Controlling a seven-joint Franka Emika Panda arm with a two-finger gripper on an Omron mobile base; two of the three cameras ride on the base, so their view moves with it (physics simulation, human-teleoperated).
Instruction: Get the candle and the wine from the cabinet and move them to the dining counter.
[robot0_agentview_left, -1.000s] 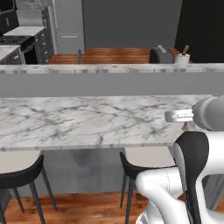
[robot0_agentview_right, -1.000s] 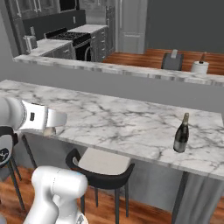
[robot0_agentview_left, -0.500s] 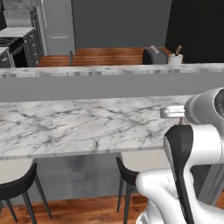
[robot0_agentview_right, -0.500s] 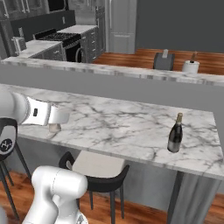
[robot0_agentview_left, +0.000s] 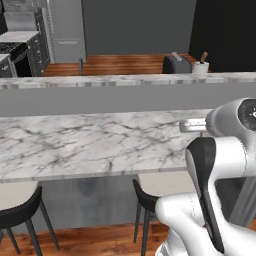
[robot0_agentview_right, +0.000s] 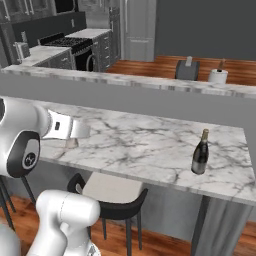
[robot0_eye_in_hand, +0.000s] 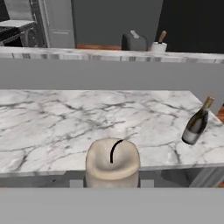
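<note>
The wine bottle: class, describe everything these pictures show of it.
The wine bottle is tall dark glass with a gold-foil neck and a pale label low on its body. It stands upright and alone on the white marble dining counter, near its right end and close to the front edge. Only the counter touches it; the hand view shows it tilted.

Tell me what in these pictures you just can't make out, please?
- Candle, hand view: its base is hidden behind the gripper's grey band at the bottom of the picture.
- Tool's fingertips, right base view: hidden under the white hand.
- Wine label: too small to read.
</note>
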